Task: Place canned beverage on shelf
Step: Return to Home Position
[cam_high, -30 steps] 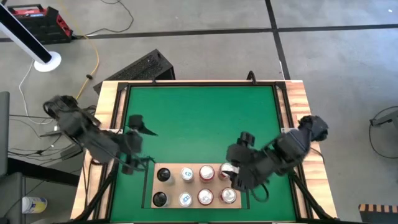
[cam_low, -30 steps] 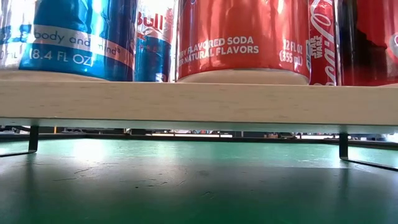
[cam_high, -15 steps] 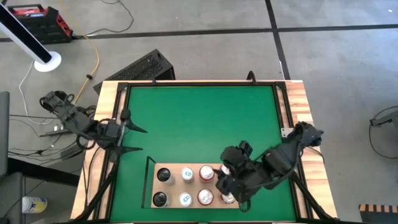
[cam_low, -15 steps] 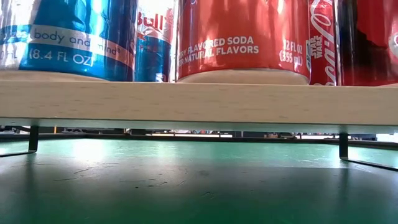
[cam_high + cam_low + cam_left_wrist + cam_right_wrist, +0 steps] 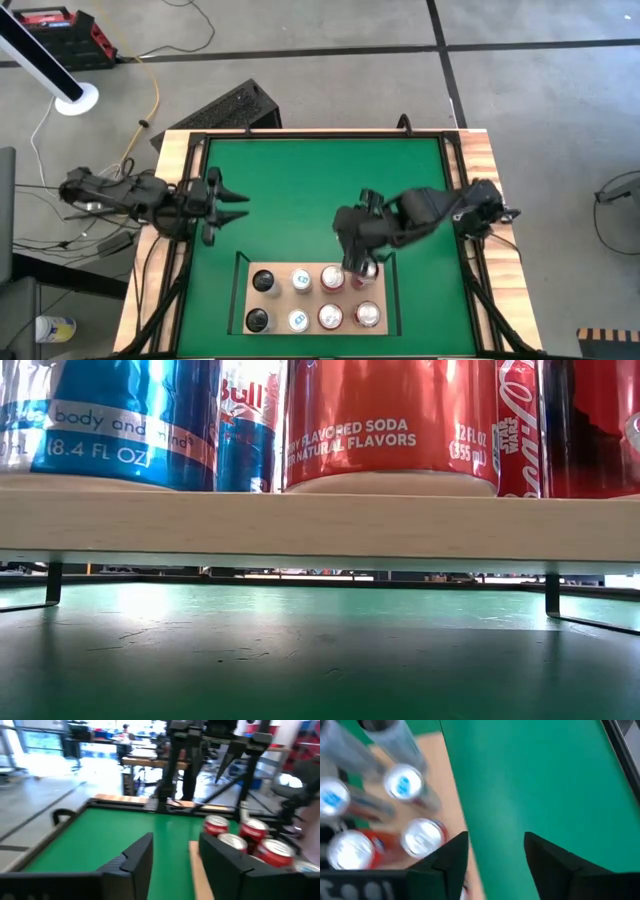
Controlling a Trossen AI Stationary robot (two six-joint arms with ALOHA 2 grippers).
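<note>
"Seven cans (image 5: 329,317) stand in plain sight on the shelf (image 5: 281,300), in two rows. The right end of the row nearer the open table (image 5: 300,170) is covered by the right tool (image 5: 358,268)."

"Is it gripping anything?"

"No. Its fingers are spread with nothing between them, just above that corner of the shelf. The left tool (image 5: 232,202) is spread and empty too, well off the shelf's left side."

"So it's time to go home?"

"I'd say so. The right one is already up past the can tops, so it can just swing away."
</note>
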